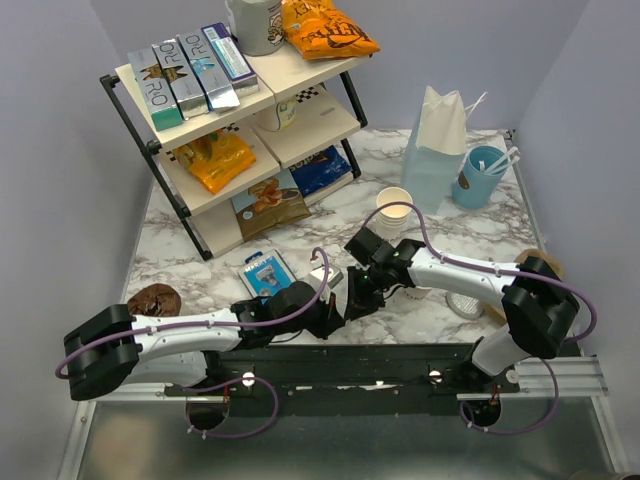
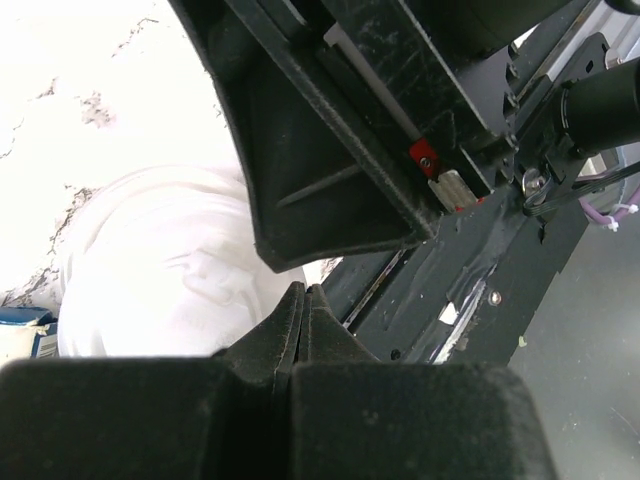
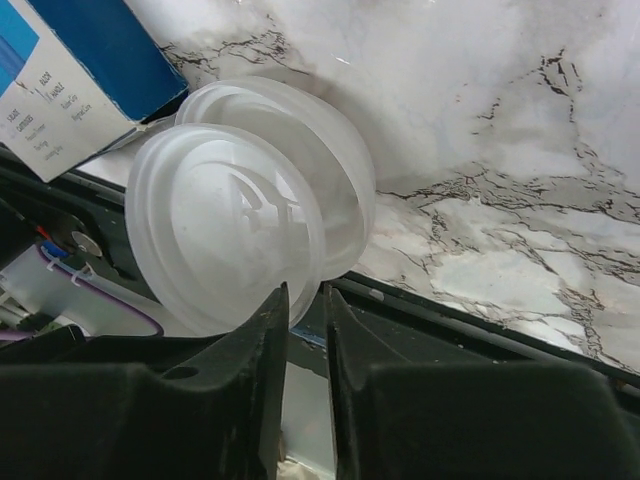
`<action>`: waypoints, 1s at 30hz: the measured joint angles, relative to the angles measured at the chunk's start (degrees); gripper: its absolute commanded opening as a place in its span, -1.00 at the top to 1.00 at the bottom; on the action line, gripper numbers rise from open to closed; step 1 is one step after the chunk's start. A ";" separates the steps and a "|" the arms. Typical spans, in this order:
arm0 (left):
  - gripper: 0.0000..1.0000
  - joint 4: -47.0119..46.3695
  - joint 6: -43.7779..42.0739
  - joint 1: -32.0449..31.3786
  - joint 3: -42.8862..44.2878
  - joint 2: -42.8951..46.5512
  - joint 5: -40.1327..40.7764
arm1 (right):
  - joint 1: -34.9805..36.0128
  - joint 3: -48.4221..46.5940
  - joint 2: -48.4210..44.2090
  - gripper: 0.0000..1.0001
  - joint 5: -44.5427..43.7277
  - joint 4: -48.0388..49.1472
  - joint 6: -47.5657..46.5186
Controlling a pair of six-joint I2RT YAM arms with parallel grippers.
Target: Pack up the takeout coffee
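Two nested white plastic lids (image 3: pixel 240 220) lie tilted on their edge at the marble table's near rim, beside a blue box (image 3: pixel 80 70). My right gripper (image 3: pixel 305 295) has its jaws a narrow gap apart, and the lower rim of the front lid reaches in at the fingertips. In the top view it (image 1: pixel 350 302) is at the centre front. My left gripper (image 2: pixel 305 290) is shut and empty, right beside the right one, with the white lids (image 2: pixel 170 260) blurred to its left. I cannot pick out the takeout coffee; a round white thing (image 1: pixel 465 303) lies half hidden under my right forearm.
A lidless cream cup (image 1: pixel 395 208) stands mid-table. Behind it are a pale blue paper bag (image 1: pixel 435 150) and a blue cup (image 1: pixel 482 178) with stirrers. A three-tier snack shelf (image 1: pixel 250 110) fills the back left. A blue box (image 1: pixel 265 272) and a brown cookie (image 1: pixel 153 298) lie front left.
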State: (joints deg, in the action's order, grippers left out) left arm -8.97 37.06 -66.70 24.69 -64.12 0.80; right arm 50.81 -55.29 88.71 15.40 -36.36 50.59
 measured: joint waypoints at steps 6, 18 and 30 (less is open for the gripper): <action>1.00 -0.50 -0.46 -0.15 -0.09 0.61 0.00 | 0.13 0.00 0.13 0.45 0.07 0.33 0.09; 0.78 -0.63 -0.52 -0.46 -0.04 0.98 0.00 | 0.15 0.07 0.76 0.69 0.09 2.03 1.92; 0.29 14.14 5.70 -0.37 0.48 11.85 5.53 | 0.15 0.07 1.46 0.49 -0.74 2.21 1.84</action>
State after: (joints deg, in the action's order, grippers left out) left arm 5.17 42.76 -67.07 25.17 -52.27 6.33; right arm 50.96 -55.22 90.17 14.66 -34.15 52.42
